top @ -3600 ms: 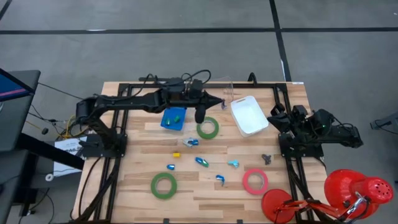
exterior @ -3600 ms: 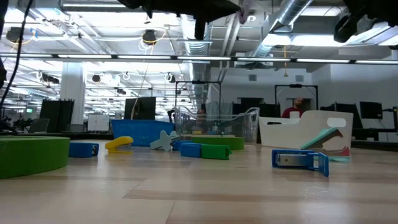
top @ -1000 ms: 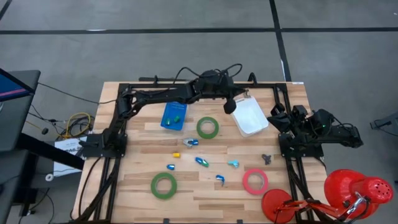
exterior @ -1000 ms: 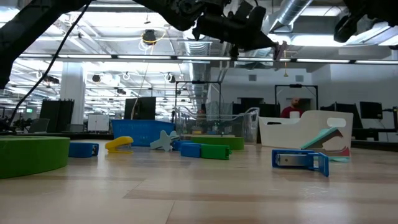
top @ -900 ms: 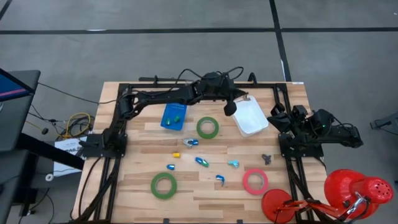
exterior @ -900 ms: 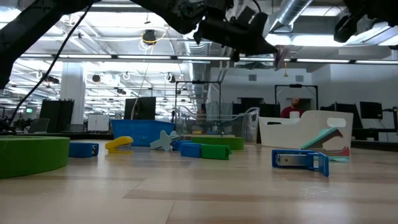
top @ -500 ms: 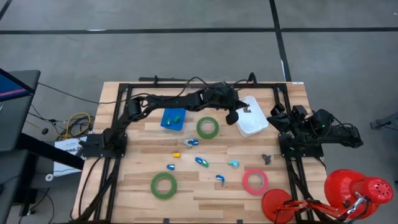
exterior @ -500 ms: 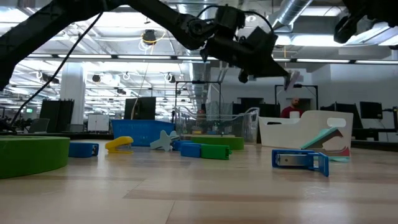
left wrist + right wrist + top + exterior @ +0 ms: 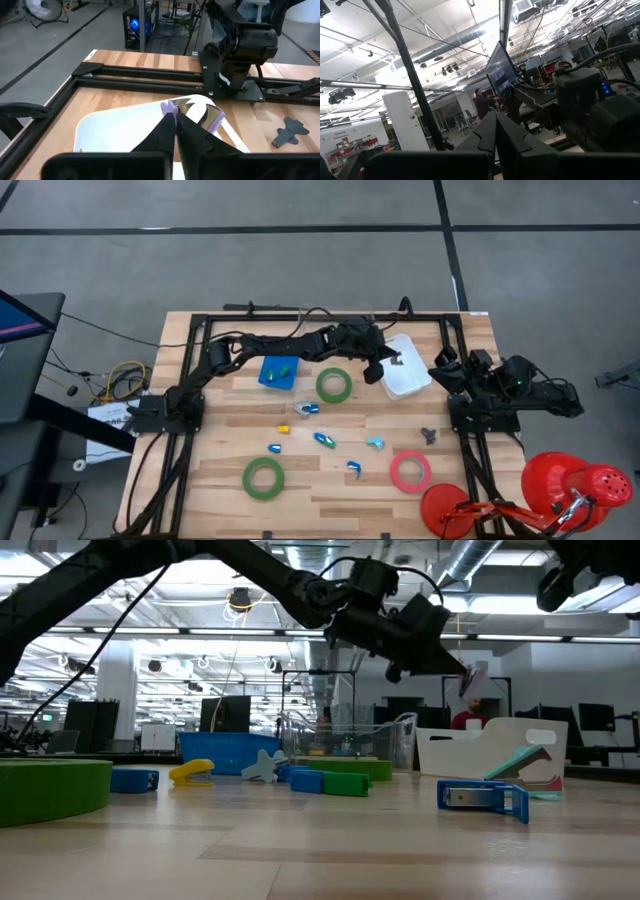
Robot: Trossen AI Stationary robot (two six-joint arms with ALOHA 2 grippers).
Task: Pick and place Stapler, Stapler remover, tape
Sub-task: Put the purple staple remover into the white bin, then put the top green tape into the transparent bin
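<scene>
Staple remover, a small lilac claw-shaped piece point(image 9: 192, 107), sat pinched between the closed fingers of the left gripper point(image 9: 392, 360) above the white plastic bin point(image 9: 412, 379). A few seconds before, that gripper hung beside the bin; it had since swung over the bin and tipped down. Release looked imminent. Right gripper point(image 9: 496, 131) stayed shut, parked at the table's right edge. Tape rolls and staplers lay unmoved.

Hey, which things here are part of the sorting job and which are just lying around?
Job: purple staple remover in the left gripper, white tray, blue bin, green tape, pink tape, blue stapler.
Lying about: red objects beside the table, cables.
</scene>
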